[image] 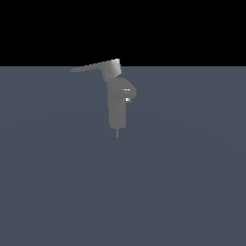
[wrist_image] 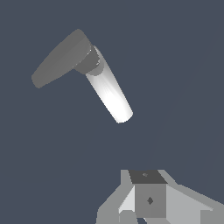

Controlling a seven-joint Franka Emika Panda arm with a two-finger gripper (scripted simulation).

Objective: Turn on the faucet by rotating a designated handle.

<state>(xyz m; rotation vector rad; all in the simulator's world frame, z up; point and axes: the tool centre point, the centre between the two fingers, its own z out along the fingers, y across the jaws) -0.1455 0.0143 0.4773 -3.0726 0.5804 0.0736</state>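
Claw [wrist_image: 148, 210] apart from faucet [image: 116, 108]; handle [image: 93, 67] untouched.

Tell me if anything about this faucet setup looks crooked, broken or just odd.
Nothing looks damaged or spilled. The faucet stands upright, with its handle reaching toward the exterior view's left. One oddity: no arm appears in the exterior view, and the wrist view shows the end effector apart from the faucet, touching nothing.
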